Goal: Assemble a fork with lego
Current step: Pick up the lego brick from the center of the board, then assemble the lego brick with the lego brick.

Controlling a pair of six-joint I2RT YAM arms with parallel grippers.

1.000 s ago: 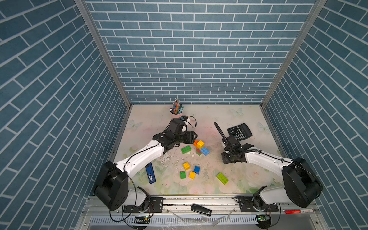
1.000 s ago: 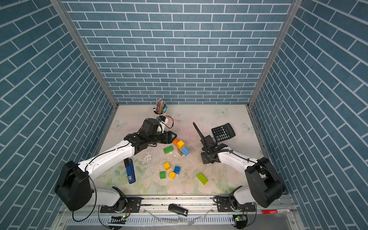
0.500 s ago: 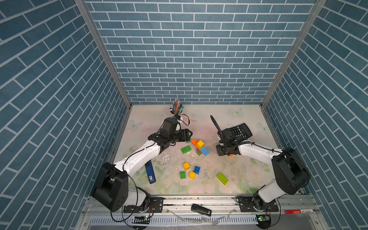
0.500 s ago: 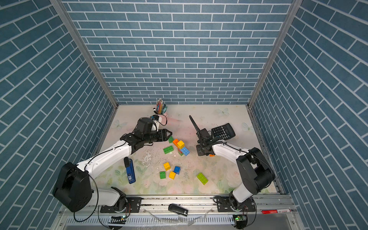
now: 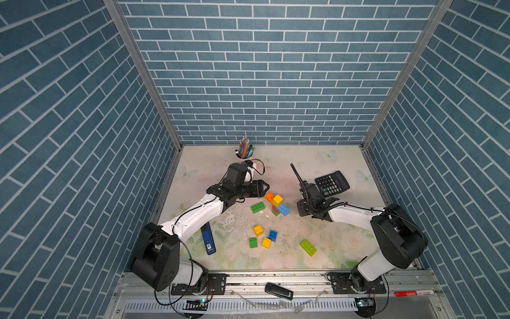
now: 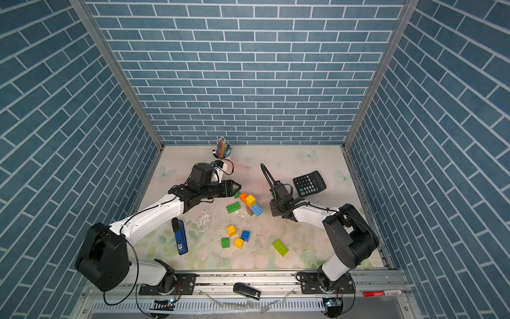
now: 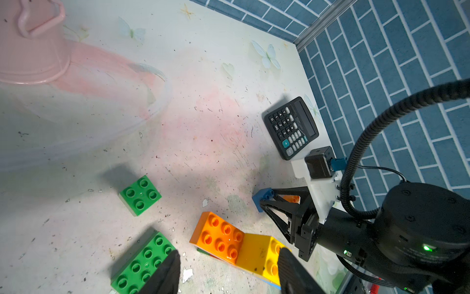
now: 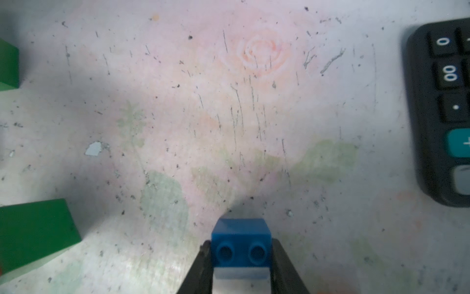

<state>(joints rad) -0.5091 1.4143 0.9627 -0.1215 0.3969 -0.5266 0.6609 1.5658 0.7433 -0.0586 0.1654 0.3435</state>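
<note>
A joined lego piece lies mid-table, with orange, yellow and blue bricks on top. My left gripper hovers open at its far left end. In the left wrist view its fingers straddle the orange brick. A green oblong brick lies beside it, a green square brick farther off. My right gripper is shut on a small blue brick, low over the table to the right of the joined piece. Loose yellow, blue, green and lime bricks lie nearer the front.
A black calculator lies just behind the right gripper. A pink cup with pens stands at the back wall. A blue stick-shaped device lies under the left arm. Blue brick walls close three sides.
The right gripper has carried the blue brick leftward, closer to the joined piece. The left arm has shifted slightly back and left, with its jaws still open.
</note>
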